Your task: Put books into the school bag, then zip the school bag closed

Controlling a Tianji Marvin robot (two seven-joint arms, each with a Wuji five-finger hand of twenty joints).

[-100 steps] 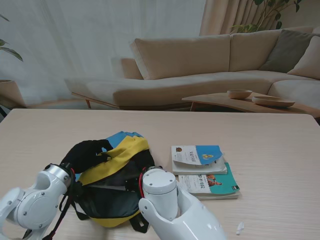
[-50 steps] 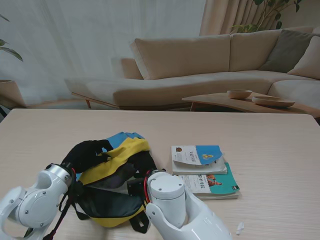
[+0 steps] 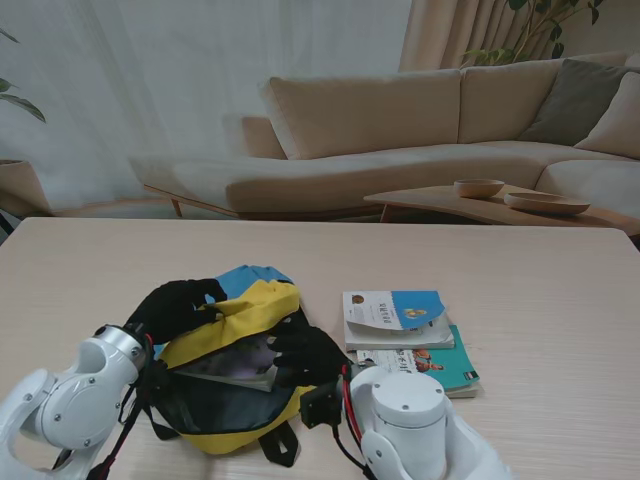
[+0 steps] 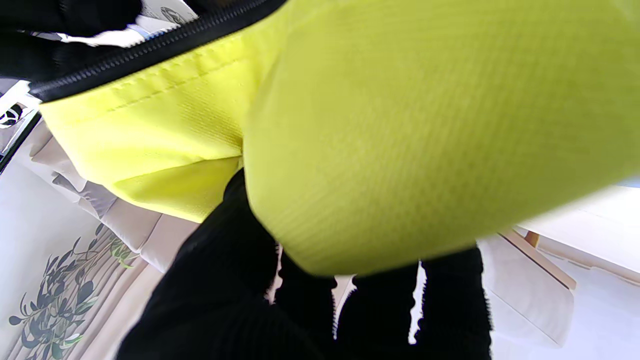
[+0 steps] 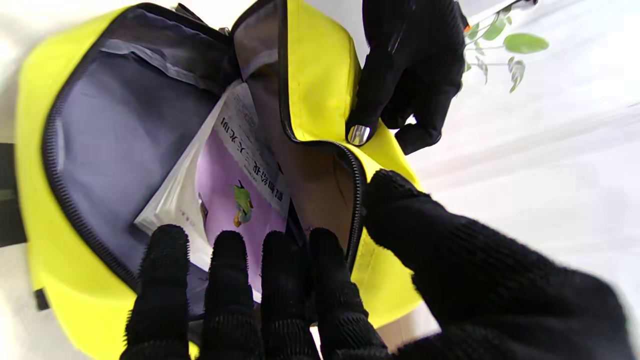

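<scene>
Left hand pinching bag flap up, right hand fingers spread at bag mouth, gripping nothing, purple book inside, lower part hidden, bag lower centre, mouth toward camera, two books stacked right, long axes sideways

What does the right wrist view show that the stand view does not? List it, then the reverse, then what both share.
Of the two views, only the right wrist view shows the purple book's cover print, the bag's grey lining and the zipper teeth. Of the two, only the stand view shows the two books waiting on the table to the bag's right, and the sofa. Both show the yellow school bag open, the left hand gripping its flap, and the right hand at the opening.
</scene>
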